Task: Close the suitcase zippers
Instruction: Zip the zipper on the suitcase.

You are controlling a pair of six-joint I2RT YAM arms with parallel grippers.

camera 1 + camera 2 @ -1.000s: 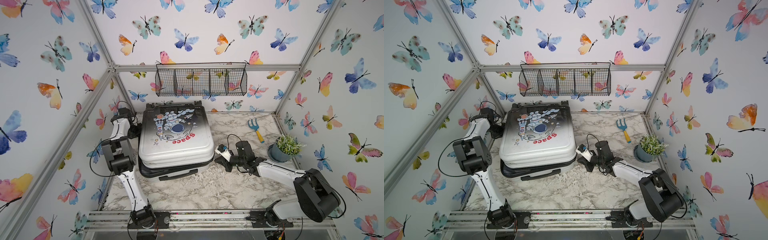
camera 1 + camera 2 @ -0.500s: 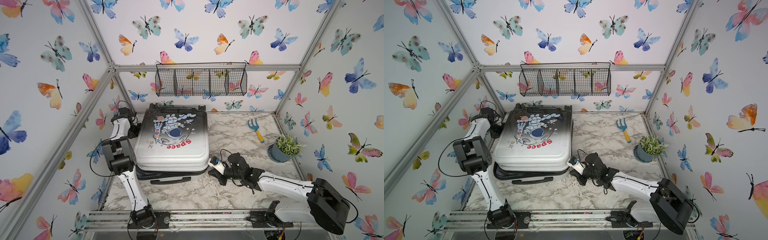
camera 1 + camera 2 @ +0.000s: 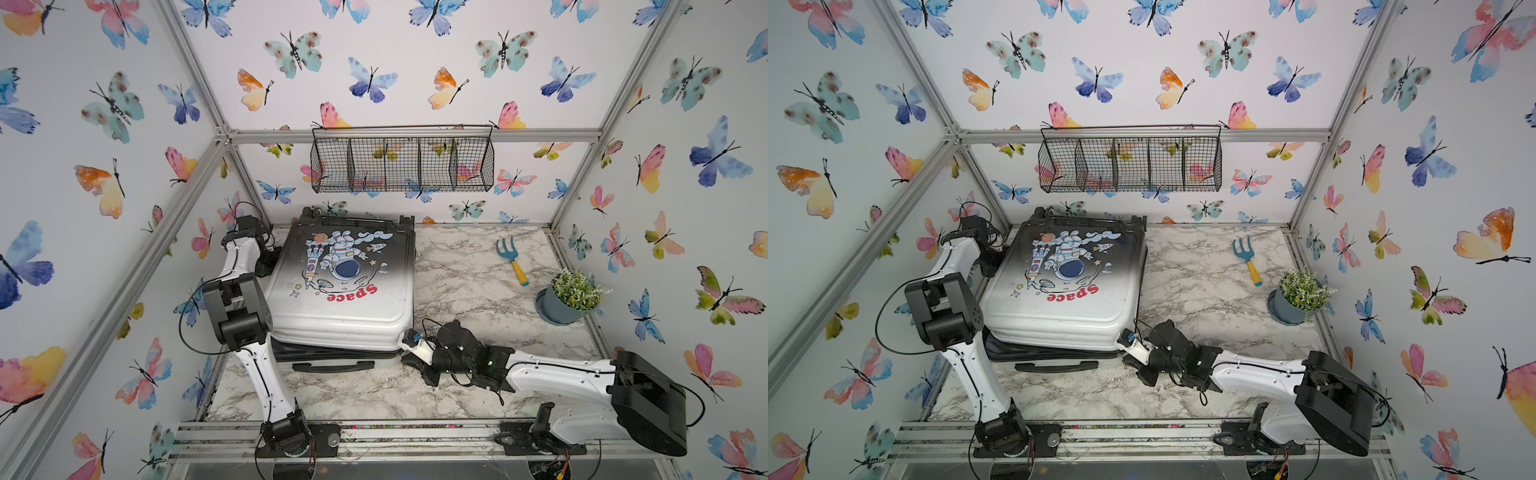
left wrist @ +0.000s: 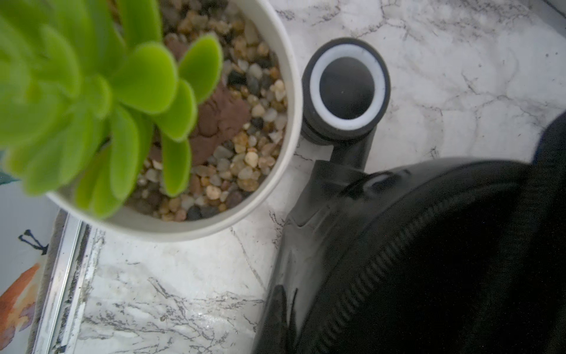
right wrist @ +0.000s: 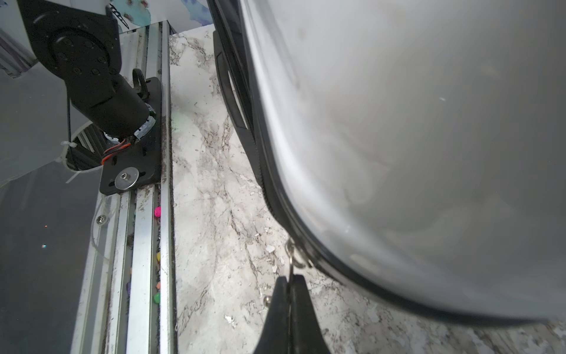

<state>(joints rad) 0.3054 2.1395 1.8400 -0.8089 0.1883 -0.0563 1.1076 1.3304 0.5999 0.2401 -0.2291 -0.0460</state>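
Note:
The suitcase lies flat at the table's left back, astronaut print up. Along its near side the two shell halves stand apart with a dark gap. My right gripper sits low at the suitcase's near right corner, shut on a small metal zipper pull that hangs from the black zipper track. My left gripper is shut against the suitcase's far left rim, beside zipper teeth and a black wheel. What it pinches, if anything, I cannot tell.
A white pot with a green succulent stands close to the wheel. A wire basket hangs on the back wall. A blue hand rake and a potted plant are at the right. The suitcase's handle faces the front rail.
My right gripper has travelled toward the front together with the suitcase's near right corner, still pinching the pull. The suitcase has swung squarer to the table. The left arm has stayed put.

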